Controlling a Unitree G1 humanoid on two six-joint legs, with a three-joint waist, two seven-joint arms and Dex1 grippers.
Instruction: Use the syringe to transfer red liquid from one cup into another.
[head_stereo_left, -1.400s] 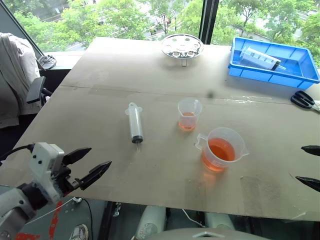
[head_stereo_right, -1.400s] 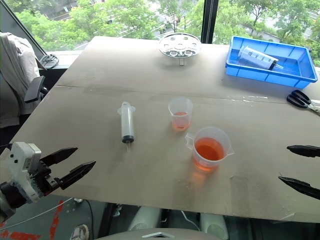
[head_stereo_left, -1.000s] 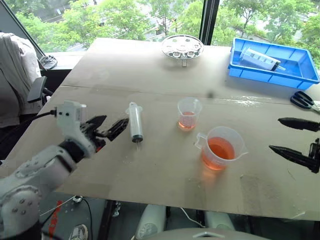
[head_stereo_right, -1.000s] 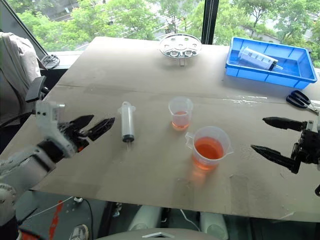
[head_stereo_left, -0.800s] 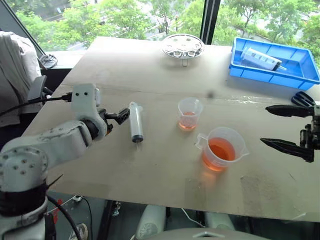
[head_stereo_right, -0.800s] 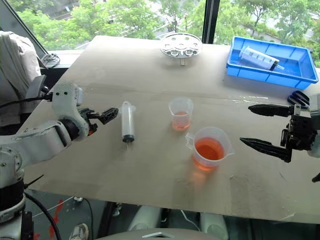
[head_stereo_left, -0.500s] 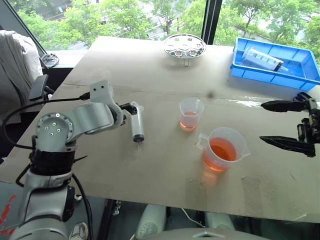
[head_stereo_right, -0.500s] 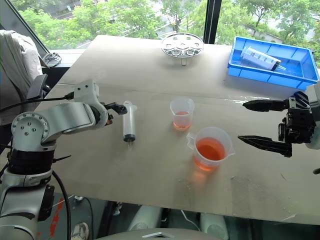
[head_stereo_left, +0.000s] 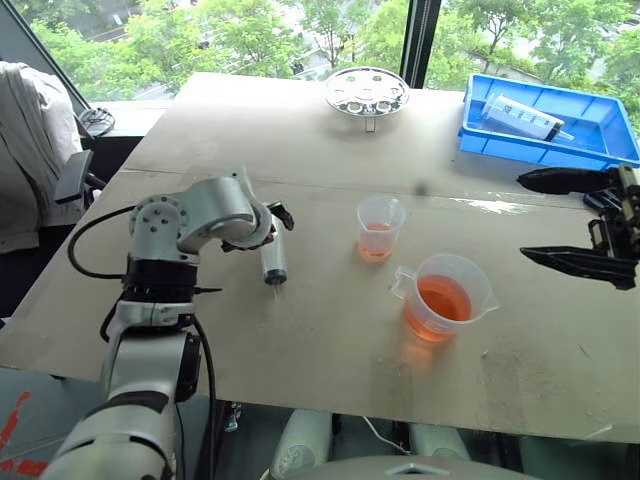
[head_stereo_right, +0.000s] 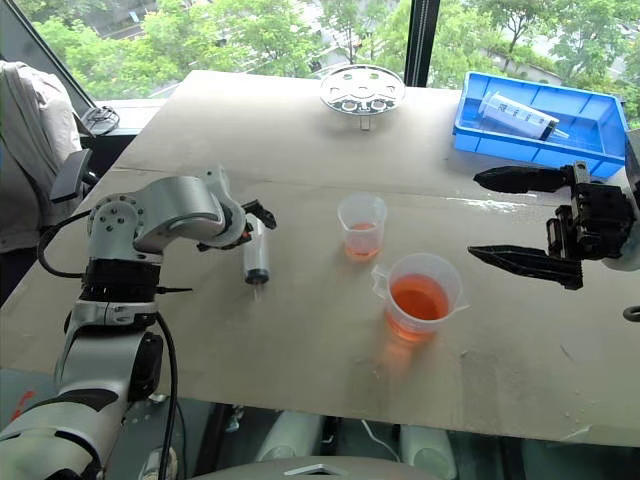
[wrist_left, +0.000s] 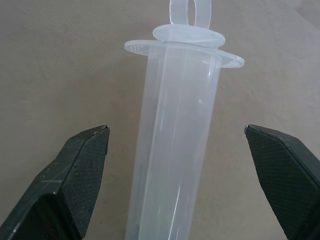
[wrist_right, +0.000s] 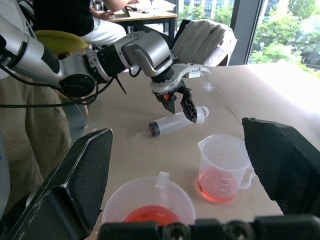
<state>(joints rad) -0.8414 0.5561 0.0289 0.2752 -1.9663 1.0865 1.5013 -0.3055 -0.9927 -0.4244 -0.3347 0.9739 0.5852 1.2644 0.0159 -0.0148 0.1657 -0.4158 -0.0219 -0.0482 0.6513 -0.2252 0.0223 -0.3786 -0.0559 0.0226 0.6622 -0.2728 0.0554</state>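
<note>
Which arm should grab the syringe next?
Left. The left gripper is open with a finger on each side of the syringe barrel, ready to close. The right gripper hangs open beyond the beaker, far from the syringe.

A blue tray (head_stereo_left: 600, 150) holding a whitish syringe (head_stereo_left: 523, 116) sits beside a round metal rack (head_stereo_left: 366, 92).

Bright, even daylight from the windows (head_stereo_left: 250, 30) behind the table (head_stereo_left: 300, 130), soft shadows, perhaps slight glare.
</note>
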